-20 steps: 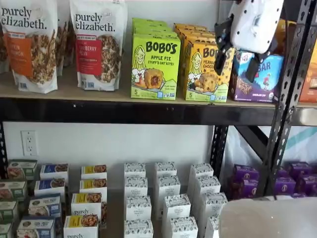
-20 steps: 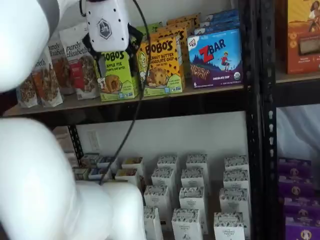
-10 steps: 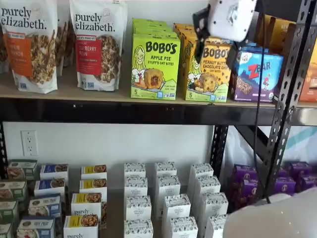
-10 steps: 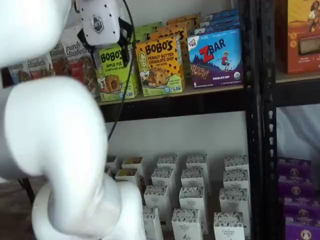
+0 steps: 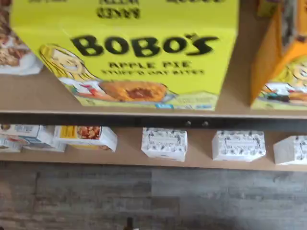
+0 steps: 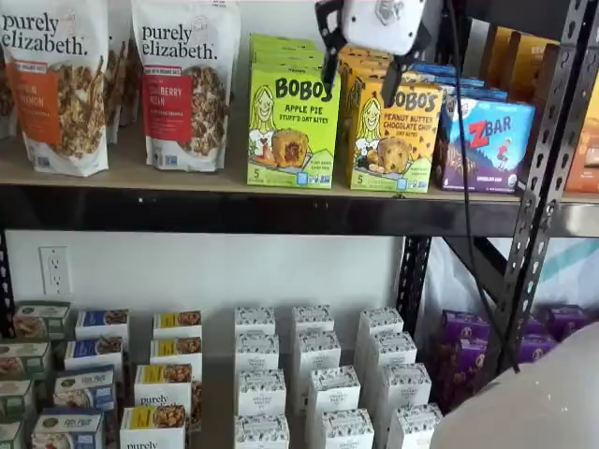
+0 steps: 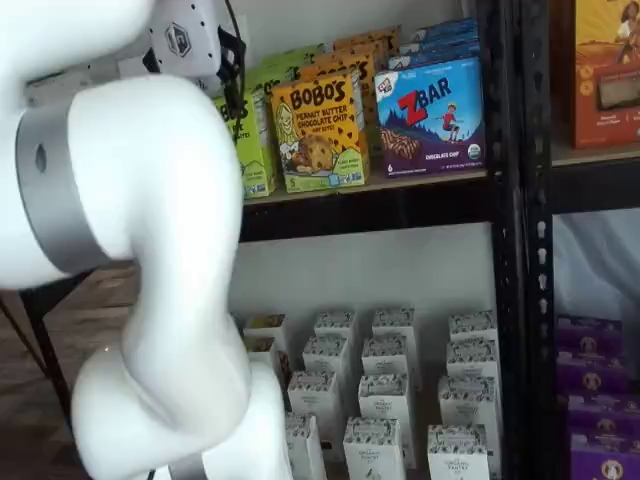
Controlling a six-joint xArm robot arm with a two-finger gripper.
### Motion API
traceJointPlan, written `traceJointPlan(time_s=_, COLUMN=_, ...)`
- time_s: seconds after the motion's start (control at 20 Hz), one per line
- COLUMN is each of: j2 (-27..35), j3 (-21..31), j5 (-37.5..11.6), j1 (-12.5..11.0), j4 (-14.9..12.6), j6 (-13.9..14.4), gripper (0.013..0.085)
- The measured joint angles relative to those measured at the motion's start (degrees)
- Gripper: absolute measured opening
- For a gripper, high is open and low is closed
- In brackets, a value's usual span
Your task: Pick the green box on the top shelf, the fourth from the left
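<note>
My tool (image 6: 360, 70) hangs high in front of the top shelf (image 6: 225, 182), its white body above and its two black fingers (image 6: 328, 56) spread with a plain gap between them, nothing held. The green box (image 6: 293, 126) stands upright on that surface just below and to the left of my tool, its near edge behind my left finger. Right of it, directly under my tool, sits the orange Bobo's box (image 6: 391, 136), a gap between it and the green one. In the wrist view the green box (image 5: 129, 52) fills much of the upper half of the frame, its front face toward me.
</note>
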Motion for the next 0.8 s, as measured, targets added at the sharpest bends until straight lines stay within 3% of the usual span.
traceJointPlan(time_s=0.4, j2=7.5, j3=-4.9, j5=-2.5, j1=2.8, j4=-2.1, j6=2.7, gripper=0.085)
traceJointPlan(time_s=0.8, j2=13.3, j3=-9.4, j5=-4.3, j1=2.9, j4=-3.4, j6=2.9, gripper=0.085)
